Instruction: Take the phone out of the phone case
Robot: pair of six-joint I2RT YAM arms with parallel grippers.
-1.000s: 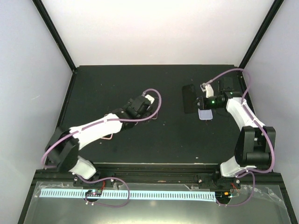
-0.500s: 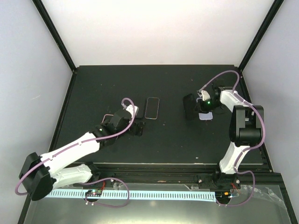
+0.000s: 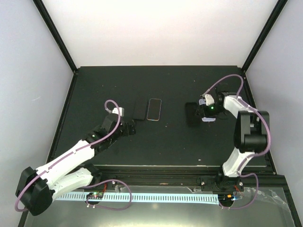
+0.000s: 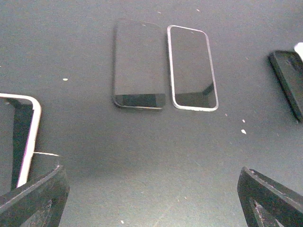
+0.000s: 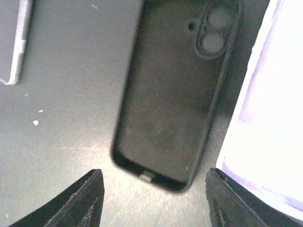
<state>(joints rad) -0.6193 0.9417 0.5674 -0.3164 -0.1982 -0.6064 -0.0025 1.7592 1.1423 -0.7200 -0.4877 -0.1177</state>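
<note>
Right pincer (image 5: 154, 172) released, empty; empty matte black phone case (image 5: 165, 94) flat on black bench (image 5: 71, 118) just beyond. Left pincer (image 4: 151, 169) spread wide, empty; bare dark phone (image 4: 138, 64) beside silver-rimmed phone (image 4: 191, 66), mid-bench. Risk: jaw tip snags case rim, drags it.

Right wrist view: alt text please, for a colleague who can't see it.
A black phone case lies flat on the dark table, camera cutout at top right. The right hand hangs open just below it, holding nothing; a pale object fills the right edge.
</note>
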